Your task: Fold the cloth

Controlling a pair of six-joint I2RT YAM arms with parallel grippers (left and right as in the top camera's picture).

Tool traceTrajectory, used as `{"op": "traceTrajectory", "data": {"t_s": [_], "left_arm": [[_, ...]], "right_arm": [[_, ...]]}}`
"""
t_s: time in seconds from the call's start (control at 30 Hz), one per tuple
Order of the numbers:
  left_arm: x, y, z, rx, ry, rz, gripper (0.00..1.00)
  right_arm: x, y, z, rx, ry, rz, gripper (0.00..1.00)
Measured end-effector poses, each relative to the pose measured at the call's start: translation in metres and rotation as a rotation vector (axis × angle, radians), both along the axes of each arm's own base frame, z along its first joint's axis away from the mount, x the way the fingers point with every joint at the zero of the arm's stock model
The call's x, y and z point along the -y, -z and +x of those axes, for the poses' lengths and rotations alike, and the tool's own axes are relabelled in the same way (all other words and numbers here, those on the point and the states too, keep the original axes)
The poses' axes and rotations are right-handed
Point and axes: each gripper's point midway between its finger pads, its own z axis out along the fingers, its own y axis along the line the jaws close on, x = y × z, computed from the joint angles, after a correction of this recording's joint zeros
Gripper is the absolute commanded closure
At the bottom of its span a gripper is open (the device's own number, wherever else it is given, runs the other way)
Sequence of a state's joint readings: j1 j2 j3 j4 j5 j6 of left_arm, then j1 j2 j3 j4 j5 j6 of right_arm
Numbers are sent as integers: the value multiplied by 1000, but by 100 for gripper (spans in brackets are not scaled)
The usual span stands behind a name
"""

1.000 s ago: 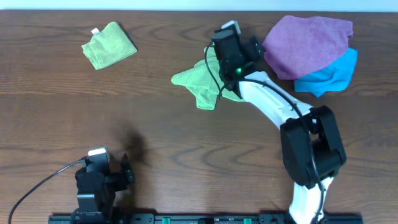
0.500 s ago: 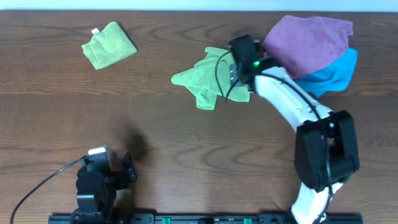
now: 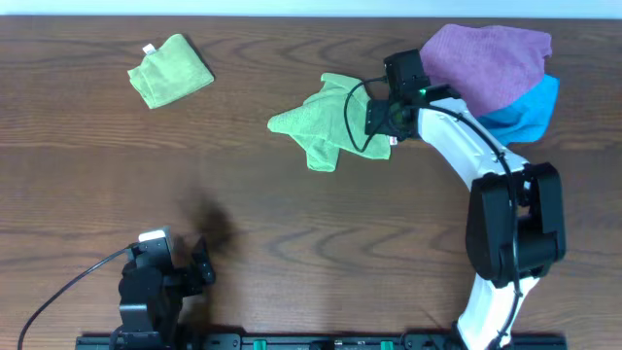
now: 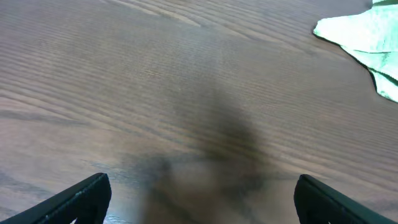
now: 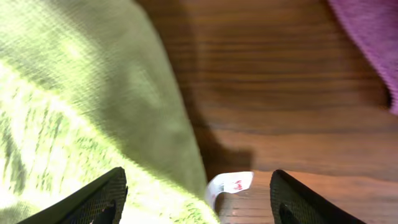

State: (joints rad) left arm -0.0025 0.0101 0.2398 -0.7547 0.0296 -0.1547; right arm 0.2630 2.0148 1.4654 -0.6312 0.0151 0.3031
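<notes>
The cloth [image 3: 326, 122] lies crumpled in the far half of the table [image 3: 292, 224], about midway between its left and right edges. The right gripper [image 5: 198, 202] hangs over the cloth's right edge, its fingers spread and nothing pinched. The white tag [image 5: 229, 185] and the hem show between them.

To my eye the step is taking that hem. It should go best if the jaws come straight down beside the tag and catch one layer only, or the bunched folds will drag along.

The purple cloth [image 3: 486, 68], heaped on a blue cloth [image 3: 520, 112] toward the far right corner, lies just beside the gripper and could snag. A small folded green cloth [image 3: 170, 70] sits near the far left corner, well apart. The left gripper [image 4: 205, 208] is wide open over bare wood by the near edge.
</notes>
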Motion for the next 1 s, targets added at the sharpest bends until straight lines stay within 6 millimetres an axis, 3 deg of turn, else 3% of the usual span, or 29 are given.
{"op": "traceTrajectory", "data": {"t_s": [0.23,0.43,0.57,0.73,0.9,1.0], "left_arm": [[2,0,0,0,7,-11,5],[3,0,0,0,10,-14,5],[3,0,0,0,10,-14,5],[3,0,0,0,10,-14,5],[3,0,0,0,10,-14,5],[3,0,0,0,10,-14,5]], "right_arm": [[-6,1,-5,-12,-143,-15,26],[-7,12,-5,-18,-212,-37,44],[-8,29,-2,-33,-223,-43,44],[-9,29,2,-15,-228,-42,49],[-9,37,2,-28,-238,-48,99],[-9,39,1,-33,-239,-49,99]]}}
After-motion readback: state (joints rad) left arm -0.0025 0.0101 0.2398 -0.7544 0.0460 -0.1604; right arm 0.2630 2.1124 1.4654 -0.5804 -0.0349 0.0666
